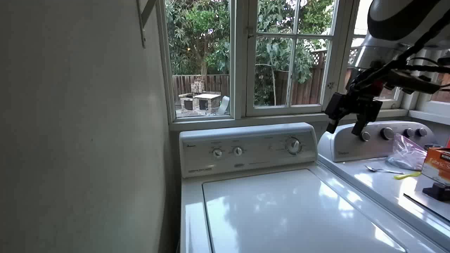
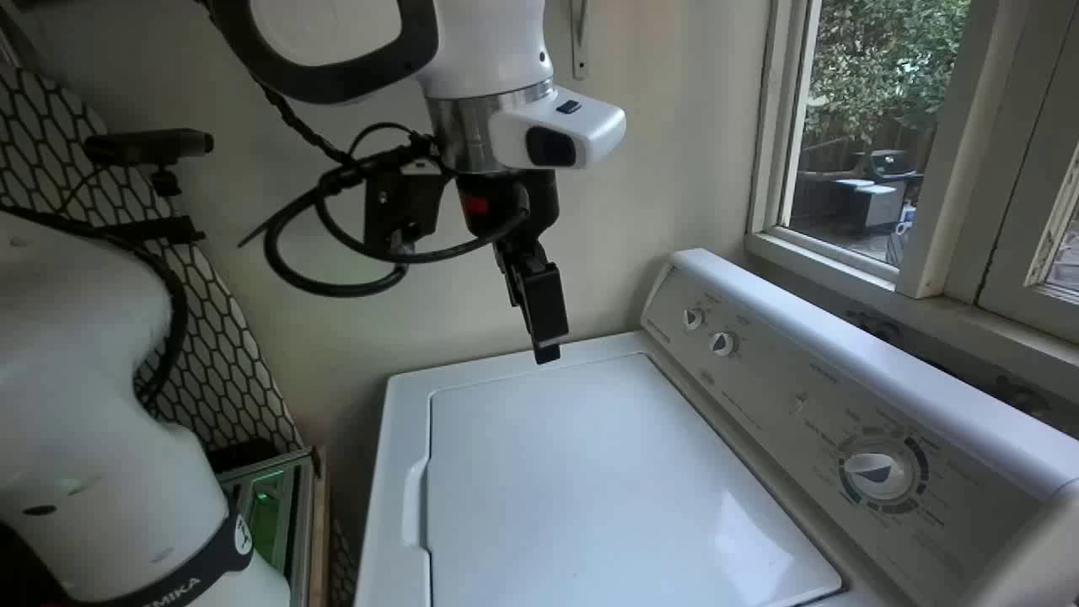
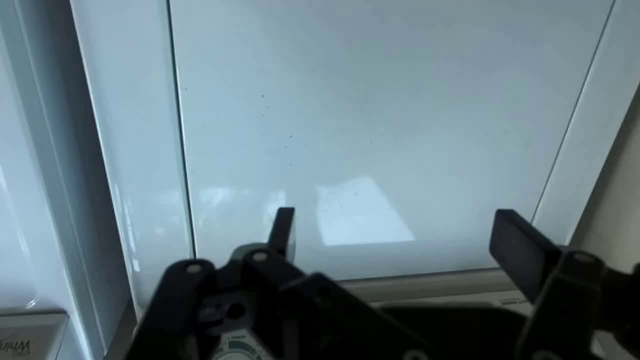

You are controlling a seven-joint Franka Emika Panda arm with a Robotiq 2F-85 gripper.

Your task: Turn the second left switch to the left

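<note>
The second switch from the left is a small round white knob with a dark-sided pointer (image 1: 238,151) on the washer's control panel; it also shows in an exterior view (image 2: 722,344). A similar leftmost knob (image 1: 217,153) sits beside it, and it shows too in an exterior view (image 2: 692,319). A larger dial (image 1: 293,145) is at the panel's right; it also shows in an exterior view (image 2: 878,474). My black gripper (image 2: 546,350) hangs above the washer lid, apart from the panel. In the wrist view the gripper (image 3: 395,225) is open and empty. Both small knobs are hidden there.
The washer's white lid (image 2: 607,489) lies below the gripper. A wall (image 1: 88,123) stands close on the washer's left, and windows are behind the panel. A second machine (image 1: 351,144) on the right bears a plastic bag (image 1: 407,151), a spoon (image 1: 383,170) and an orange box (image 1: 437,165).
</note>
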